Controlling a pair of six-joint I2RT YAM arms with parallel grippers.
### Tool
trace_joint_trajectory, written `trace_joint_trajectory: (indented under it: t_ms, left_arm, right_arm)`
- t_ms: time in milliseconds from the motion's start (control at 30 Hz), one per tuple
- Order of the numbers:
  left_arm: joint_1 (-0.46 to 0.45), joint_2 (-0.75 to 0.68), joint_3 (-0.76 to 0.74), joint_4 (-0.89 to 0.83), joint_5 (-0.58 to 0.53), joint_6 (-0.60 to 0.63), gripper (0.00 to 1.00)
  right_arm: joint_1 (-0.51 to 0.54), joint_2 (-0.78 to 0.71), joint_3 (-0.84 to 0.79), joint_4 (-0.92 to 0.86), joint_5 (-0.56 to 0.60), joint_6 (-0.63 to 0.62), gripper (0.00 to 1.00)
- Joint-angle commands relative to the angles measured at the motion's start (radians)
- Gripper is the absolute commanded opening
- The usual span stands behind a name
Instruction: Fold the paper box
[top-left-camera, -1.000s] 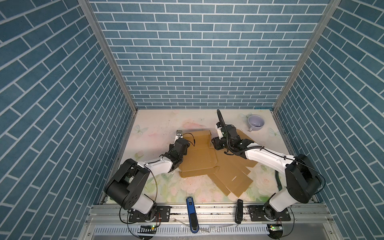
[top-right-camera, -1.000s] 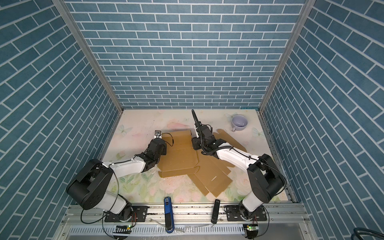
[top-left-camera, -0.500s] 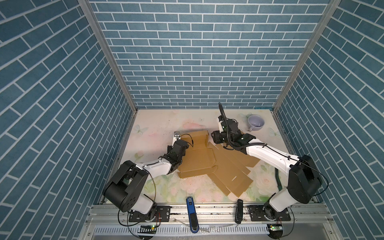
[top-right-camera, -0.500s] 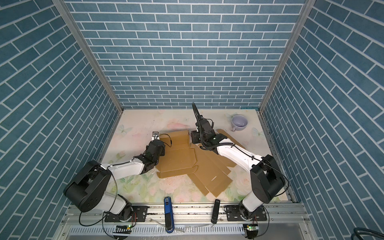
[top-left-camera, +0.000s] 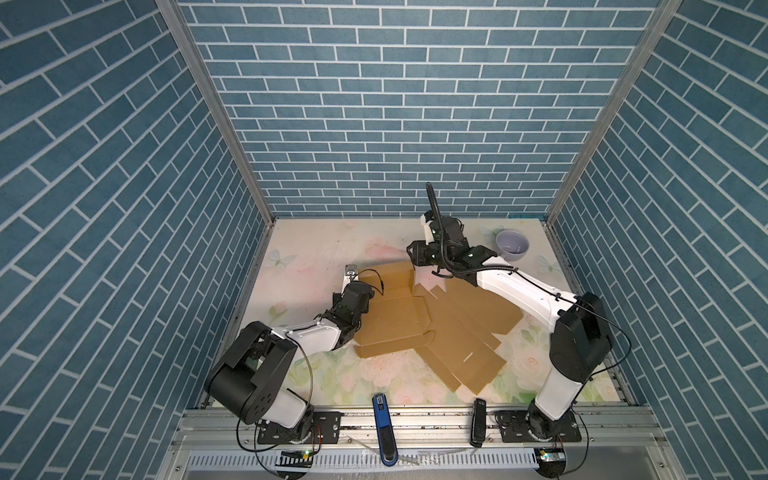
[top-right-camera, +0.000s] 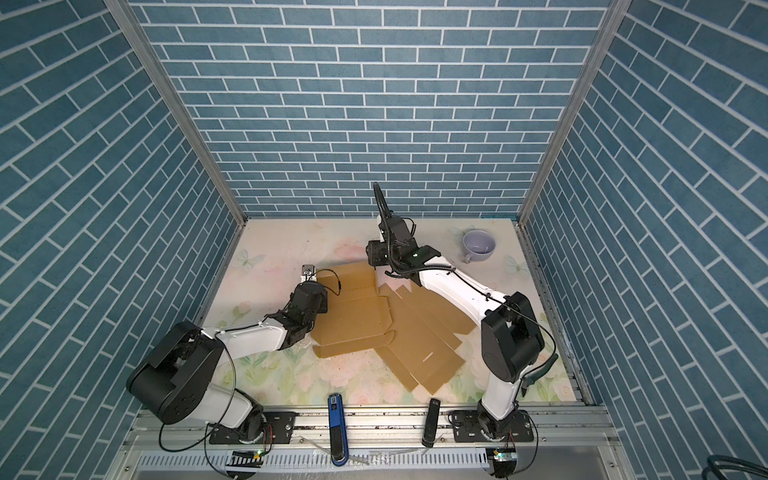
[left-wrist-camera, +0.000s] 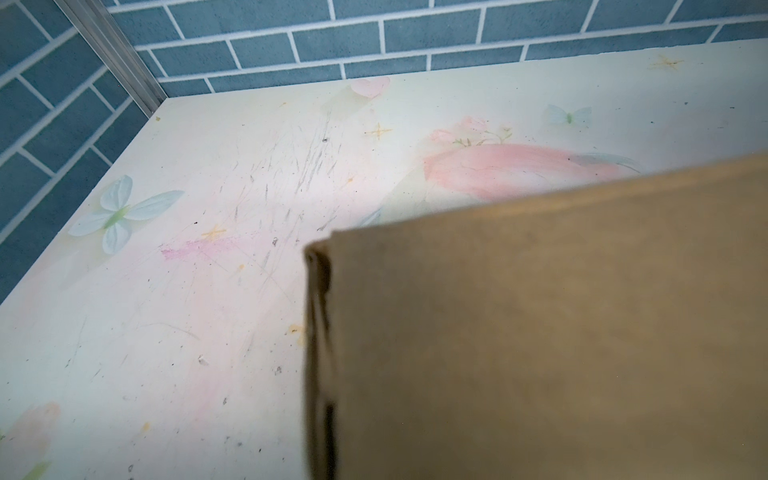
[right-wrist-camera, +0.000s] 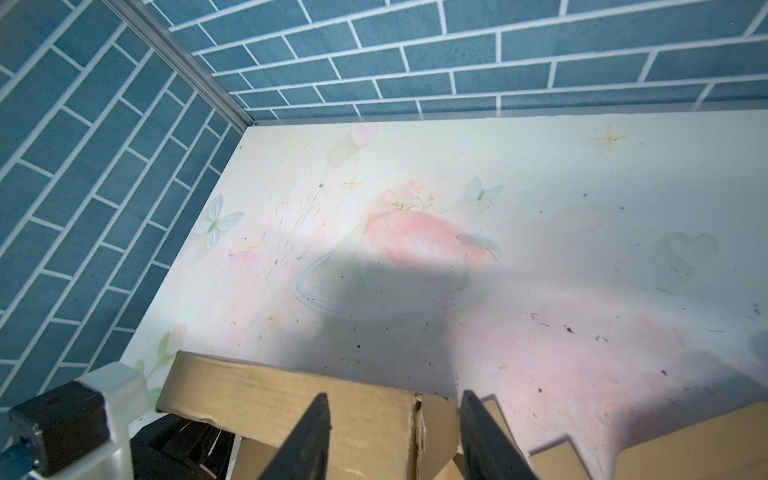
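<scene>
**Top views.** The paper box (top-left-camera: 399, 320) lies mid-table (top-left-camera: 311, 249), mostly as a flat blank. The far flap (top-right-camera: 347, 278), the near wall and the left side wall stand up. The left gripper (top-left-camera: 365, 296) sits at the blank's left edge. The right gripper (top-right-camera: 371, 254) hangs at the far flap's right-hand corner. The mug (top-left-camera: 513, 244) is well apart, near the back corner.

**Left wrist view.** A brown side panel (left-wrist-camera: 540, 332) fills the near field and shows a doubled edge. The fingertips are hidden behind it. The jaws are all but closed, and I judge them pinched on the box's left wall.

**Right wrist view.** The two black fingers (right-wrist-camera: 320, 432) stand about half apart and hold nothing. The flap's end corner lies between them. I cannot tell whether it touches either.

**Step in hand (judged).** Setting the far wall upright and seating its corner.

**To do it well:**
- Use the left pinch as a firm anchor so the blank cannot slide.
- Close the right fingers squarely on the flap beside the corner, not on the ragged crease.
- Turn the flap slowly about its score line.
- Check that the corner goes inside the side wall before letting go.
</scene>
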Motion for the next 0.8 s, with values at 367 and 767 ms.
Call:
trace_joint_trajectory:
  t_ms: [367,767]
  left_arm:
    - [0.014,-0.012,-0.014,-0.005,0.015,-0.009,0.13]
    - [0.014,-0.005,-0.014,-0.011,0.011,-0.016,0.19]
  right_arm:
    - [0.021,0.113,0.052,0.024,-0.114,0.059,0.38]
    - [0.027,0.112,0.002,0.028,-0.094,0.063,0.3]
